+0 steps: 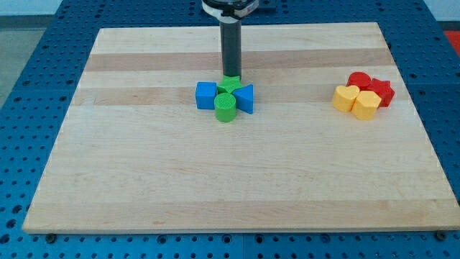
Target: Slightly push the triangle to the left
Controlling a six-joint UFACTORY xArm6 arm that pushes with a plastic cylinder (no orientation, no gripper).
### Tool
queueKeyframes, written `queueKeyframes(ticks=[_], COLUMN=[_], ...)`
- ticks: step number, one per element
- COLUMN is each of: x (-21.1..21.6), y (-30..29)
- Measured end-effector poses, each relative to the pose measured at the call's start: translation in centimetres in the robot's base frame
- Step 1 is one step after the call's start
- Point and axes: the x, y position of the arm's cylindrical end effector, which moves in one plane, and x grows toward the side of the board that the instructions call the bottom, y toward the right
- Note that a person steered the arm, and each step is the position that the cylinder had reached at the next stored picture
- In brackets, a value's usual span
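Observation:
The blue triangle (pixel 246 98) lies near the board's middle, at the right of a tight cluster. To its left stand a green cylinder (pixel 225 107), a blue cube (pixel 206 95) and a green star-like block (pixel 230 84) behind them. My tip (pixel 231 75) is at the top edge of the cluster, touching or just behind the green star block, up and left of the triangle.
At the view's right sits a second cluster: a yellow heart (pixel 346 97), a yellow block (pixel 365 105), a red cylinder (pixel 359 80) and a red star (pixel 382 92). The wooden board (pixel 144 180) lies on a blue perforated table.

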Motion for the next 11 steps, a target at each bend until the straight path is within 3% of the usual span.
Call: queueKeyframes(ticks=[2, 3, 4, 6, 11], x=[-3.1, -2.5, 0.2, 6.2, 6.5], y=[3.1, 10.2, 12.7, 12.7, 3.4])
